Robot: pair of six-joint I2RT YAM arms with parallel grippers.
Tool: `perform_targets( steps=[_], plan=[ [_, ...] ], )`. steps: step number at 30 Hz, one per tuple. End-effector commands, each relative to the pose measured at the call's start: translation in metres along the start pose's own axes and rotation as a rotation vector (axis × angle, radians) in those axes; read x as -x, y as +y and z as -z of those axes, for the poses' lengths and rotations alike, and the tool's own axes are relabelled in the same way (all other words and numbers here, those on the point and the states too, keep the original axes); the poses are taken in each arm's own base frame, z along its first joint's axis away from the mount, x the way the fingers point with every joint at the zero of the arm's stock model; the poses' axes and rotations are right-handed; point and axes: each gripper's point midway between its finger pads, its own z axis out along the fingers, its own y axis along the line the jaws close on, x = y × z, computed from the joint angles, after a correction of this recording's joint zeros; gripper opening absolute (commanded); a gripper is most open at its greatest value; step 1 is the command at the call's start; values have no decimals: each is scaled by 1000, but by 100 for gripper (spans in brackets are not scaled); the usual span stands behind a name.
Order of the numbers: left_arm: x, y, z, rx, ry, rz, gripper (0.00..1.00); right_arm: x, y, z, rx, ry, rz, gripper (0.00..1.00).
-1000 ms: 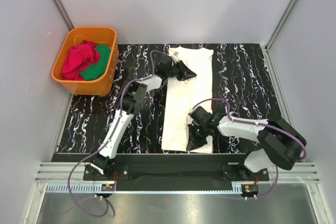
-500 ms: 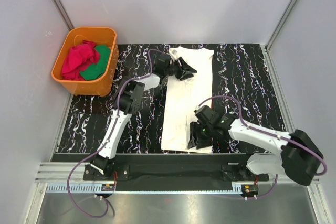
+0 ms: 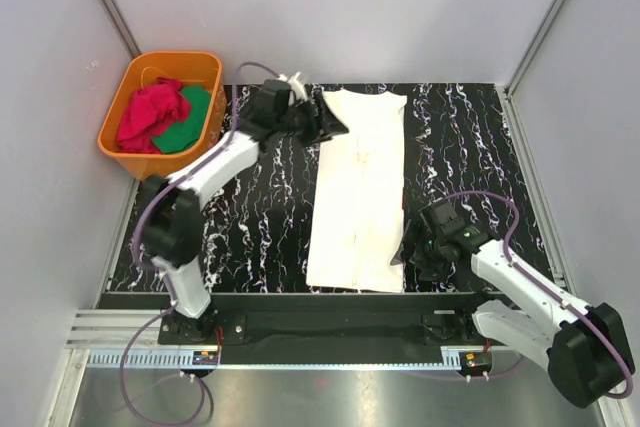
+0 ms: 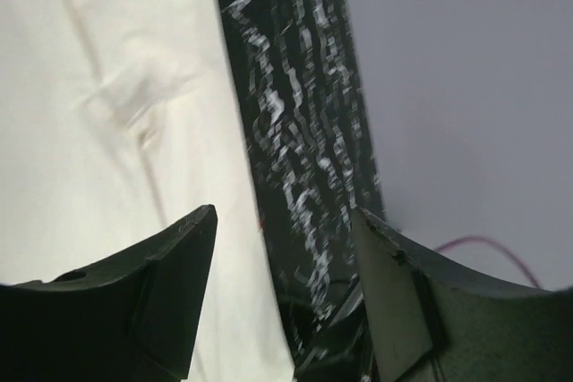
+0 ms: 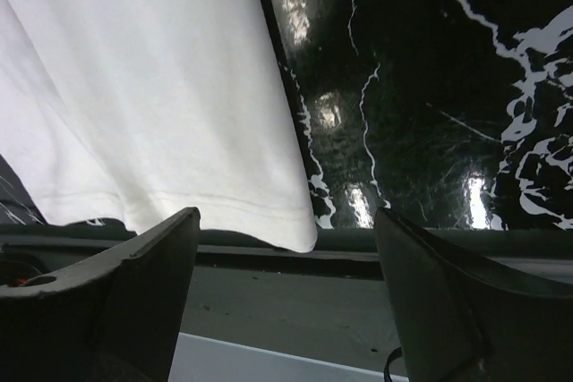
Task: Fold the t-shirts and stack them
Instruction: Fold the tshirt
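Note:
The cream-white t-shirt lies flat, folded into a long narrow strip down the middle of the black marbled table. My left gripper hovers at the strip's far left corner, open and holding nothing. In the left wrist view the cloth lies to the left below the open left gripper. My right gripper is just off the strip's near right corner, also open and empty. The hem corner shows in the right wrist view between the spread fingers of that gripper. A red garment sits bundled in the tub.
The orange tub stands at the far left corner and also holds green cloth. The table's near edge and metal rail run just past the shirt's hem. Grey walls enclose three sides. Purple cables trail from both arms.
Both grippers opened and let go of the cream shirt. The left arm pulled back toward the far left corner; the right arm swung right, off the strip's near end.

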Motion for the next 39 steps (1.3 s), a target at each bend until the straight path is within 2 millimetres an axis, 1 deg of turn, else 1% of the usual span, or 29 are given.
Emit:
perform_targets(
  steps=[1,2,3,4,5,6,8,9,10,11,13,14,15,16,17,19,20,23,27,29,30,31,35,39],
  plan=[
    [-52,67,65,326,65,-113,69,6,5,-5,59,-14,-86,86],
    [-65,79,75,362,73,-106,72,5,7,-9,79,-11,-97,86],
    [-102,110,88,416,131,-63,73,-3,0,-19,74,12,-127,85],
    [-110,108,97,403,125,-63,73,-2,6,-23,112,8,-138,84],
    [-124,117,102,417,144,-48,73,-3,7,-26,127,13,-142,80],
    [-153,133,109,436,203,-20,74,-8,3,-32,125,28,-145,76],
    [-174,139,116,441,222,-25,73,-6,4,-34,133,20,-129,70],
    [-181,144,119,458,220,-25,68,-7,3,-35,131,24,-121,70],
    [-198,154,125,476,244,-15,66,-7,4,-35,139,22,-113,69],
    [-207,149,123,463,254,-27,65,-7,4,-36,141,23,-113,69],
    [-223,151,123,480,275,-33,64,-7,4,-36,139,26,-107,63],
    [-237,148,123,486,310,-52,64,-7,4,-35,136,31,-108,60],
    [-243,150,124,509,316,-50,64,-9,3,-35,128,45,-103,60],
    [-253,154,128,534,334,-45,64,-13,2,-35,120,68,-100,59],
    [-264,154,129,542,349,-52,65,-13,3,-33,110,78,-98,59],
    [-272,155,132,560,341,-30,66,-20,-2,-33,82,118,-95,60],
    [-282,156,134,558,358,-28,66,-21,-3,-32,76,123,-88,61],
    [-300,159,137,571,392,12,66,-21,-2,-27,58,133,-108,61],
    [-321,174,154,631,415,74,66,-25,-1,-28,78,150,-109,61],
    [-323,175,160,637,405,83,66,-27,-1,-28,78,162,-111,58],
    [-328,179,164,648,408,89,66,-28,-1,-29,83,166,-108,57],
    [-327,178,165,640,405,90,66,-28,0,-29,84,170,-105,56],
    [-331,183,167,649,421,83,65,-28,0,-29,83,168,-102,55],
    [-339,183,167,631,438,108,59,-29,-1,-29,84,170,-107,49]
  ],
)
